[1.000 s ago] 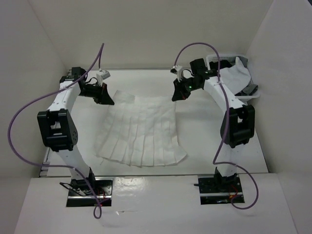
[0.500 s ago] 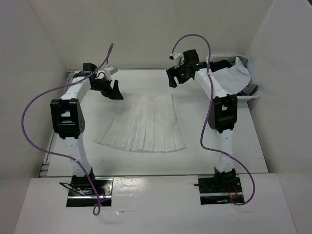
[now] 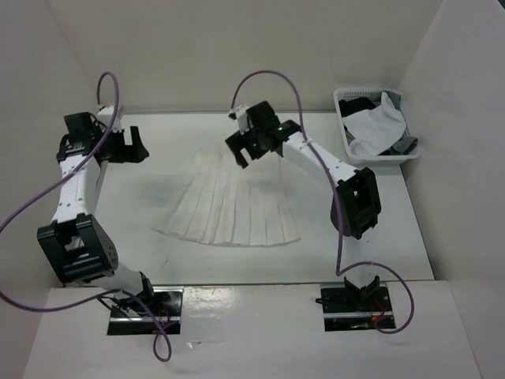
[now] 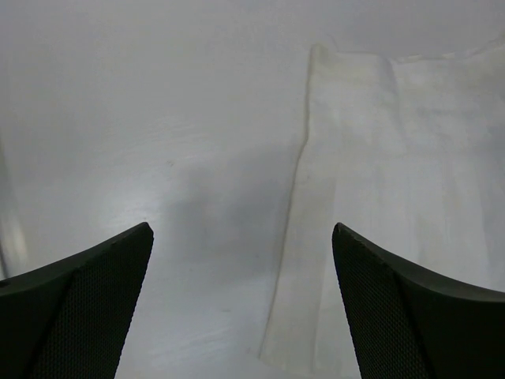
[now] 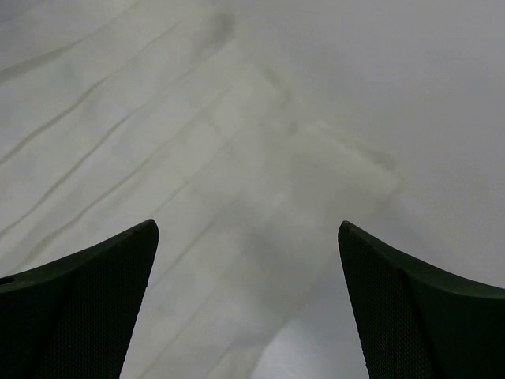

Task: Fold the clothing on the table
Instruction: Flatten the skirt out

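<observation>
A white-walled enclosure surrounds the white table (image 3: 337, 254), seen from above and behind the arm bases. The clothing (image 3: 233, 207), a pleated white skirt, lies flat near the table's centre as an open fan, with its narrow band at the far side and its wide hem toward the near edge.

A second ago both pincers were pressed shut on the two far corners, holding the band stretched. Now we see both spread wide and holding nothing, and the fabric has settled onto the surface with its pleats running straight. We take this to mean that the spreading step is over and that no fold has been made yet, so the folding proper lies ahead.

The right gripper (image 3: 246, 156) has travelled left and hangs over the far band of the skirt, its arm reaching diagonally across from the right base. Its wrist view shows pleated cloth directly between the parted fingers, without contact.

The left gripper (image 3: 129, 151) has swung away to the far left. It stands apart from the fabric, with the arm bent back along the left edge. Its wrist view shows bare table beneath and the skirt's left corner ahead.

At the far right a slotted basket (image 3: 345, 136) holds other white and dark garments, well apart from the work.
</observation>
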`<state>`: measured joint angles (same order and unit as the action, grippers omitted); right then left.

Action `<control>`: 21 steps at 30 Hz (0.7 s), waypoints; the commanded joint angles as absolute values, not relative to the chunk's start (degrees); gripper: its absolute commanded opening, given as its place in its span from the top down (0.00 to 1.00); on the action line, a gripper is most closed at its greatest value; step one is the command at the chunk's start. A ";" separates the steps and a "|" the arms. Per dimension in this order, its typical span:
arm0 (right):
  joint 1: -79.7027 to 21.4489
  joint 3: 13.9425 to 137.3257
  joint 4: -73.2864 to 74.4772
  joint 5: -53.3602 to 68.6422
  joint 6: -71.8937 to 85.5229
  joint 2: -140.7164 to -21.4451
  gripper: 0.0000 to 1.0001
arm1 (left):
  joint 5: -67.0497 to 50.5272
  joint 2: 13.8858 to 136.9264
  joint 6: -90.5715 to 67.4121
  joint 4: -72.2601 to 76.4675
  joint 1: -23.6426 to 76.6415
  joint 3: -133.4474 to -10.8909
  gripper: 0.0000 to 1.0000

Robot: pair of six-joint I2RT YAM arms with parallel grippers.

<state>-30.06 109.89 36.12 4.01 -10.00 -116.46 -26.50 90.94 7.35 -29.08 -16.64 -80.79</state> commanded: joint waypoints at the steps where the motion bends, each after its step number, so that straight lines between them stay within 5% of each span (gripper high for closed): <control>1: -33.74 103.03 34.64 3.87 -5.04 -114.87 0.02 | -26.27 84.57 5.54 -31.55 -21.87 -74.55 0.00; 21: -37.52 105.82 27.51 -0.25 16.08 -129.37 0.02 | -27.86 68.99 9.40 -33.93 -28.65 -57.75 0.00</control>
<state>-35.09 102.83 31.68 3.09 12.86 -128.90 -27.27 69.84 8.43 -34.57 -28.42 -58.92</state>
